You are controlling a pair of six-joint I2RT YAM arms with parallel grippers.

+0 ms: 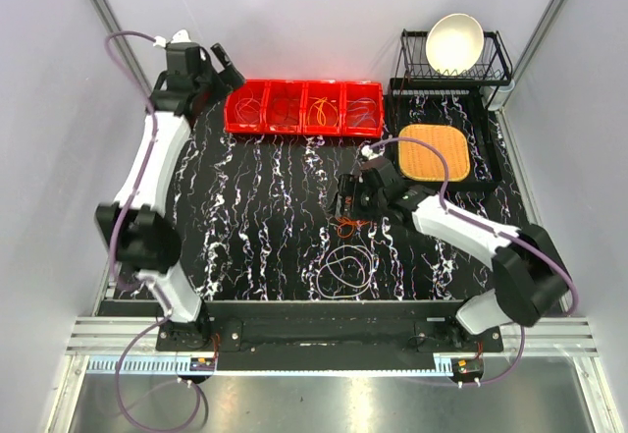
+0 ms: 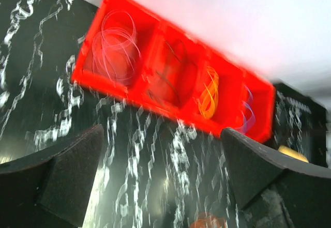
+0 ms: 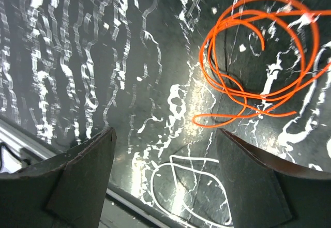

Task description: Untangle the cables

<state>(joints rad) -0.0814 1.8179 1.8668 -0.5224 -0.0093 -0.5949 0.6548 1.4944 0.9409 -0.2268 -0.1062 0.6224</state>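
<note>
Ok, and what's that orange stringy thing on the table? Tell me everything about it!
It's a thin orange cable, bendy like coated wire, curled into a few loose overlapping loops with its ends sticking out. It lies flat on the black marbled table, just beyond the right pincer, whose open jaws don't touch it. A whitish cable lies nearby, apart from it.
</note>
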